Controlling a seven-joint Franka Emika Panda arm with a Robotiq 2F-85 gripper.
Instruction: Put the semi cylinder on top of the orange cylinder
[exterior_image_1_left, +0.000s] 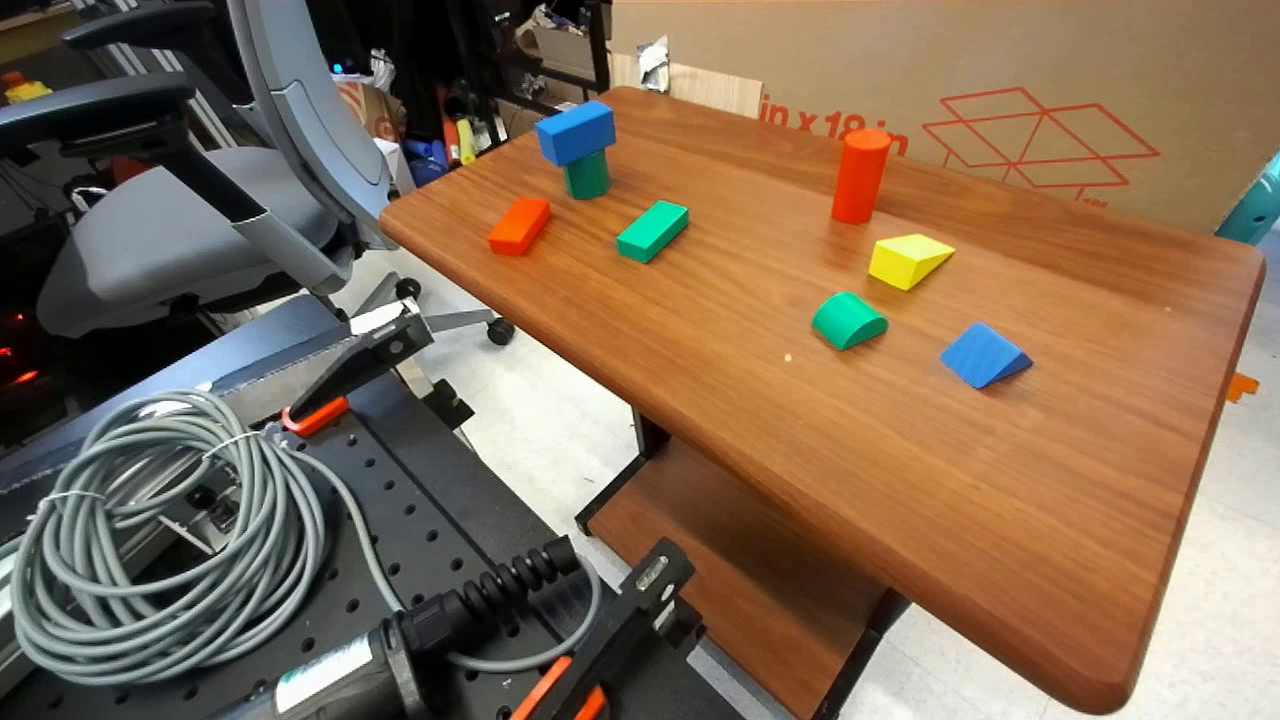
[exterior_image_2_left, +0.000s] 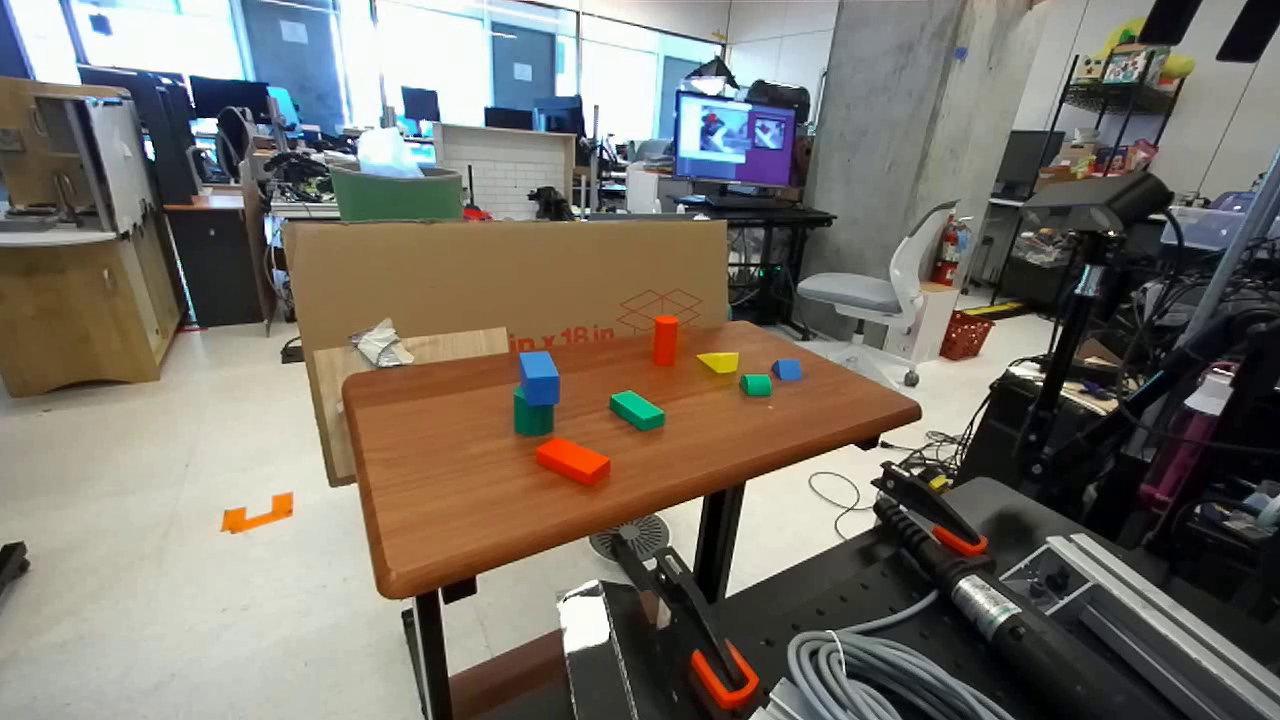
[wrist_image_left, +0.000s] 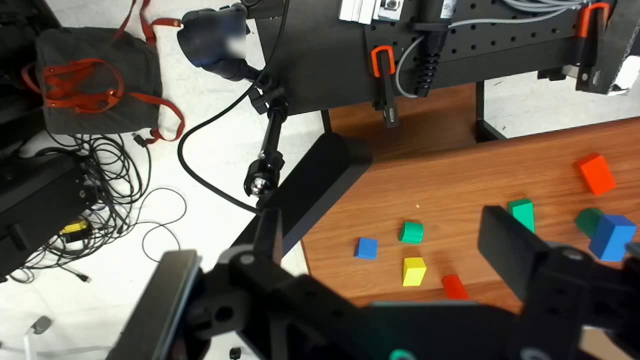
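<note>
The semi cylinder, a small green block with a rounded top, lies on the table in both exterior views (exterior_image_1_left: 849, 321) (exterior_image_2_left: 756, 385) and in the wrist view (wrist_image_left: 411, 232). The orange cylinder stands upright near the table's back edge in both exterior views (exterior_image_1_left: 861, 178) (exterior_image_2_left: 665, 341); nothing rests on its top. In the wrist view the orange cylinder (wrist_image_left: 454, 287) is partly hidden by the gripper body. My gripper (wrist_image_left: 382, 220) is open and empty, high above the table, its fingers wide apart with the semi cylinder visible between them and well away from them.
A yellow wedge (exterior_image_1_left: 910, 261) and a blue wedge (exterior_image_1_left: 985, 356) lie near the semi cylinder. A longer green block (exterior_image_1_left: 653, 231), a low orange-red block (exterior_image_1_left: 520, 226) and a blue block (exterior_image_1_left: 577, 133) on a dark green cylinder (exterior_image_1_left: 588, 176) are farther along. A cardboard sheet (exterior_image_2_left: 450, 275) stands behind the table.
</note>
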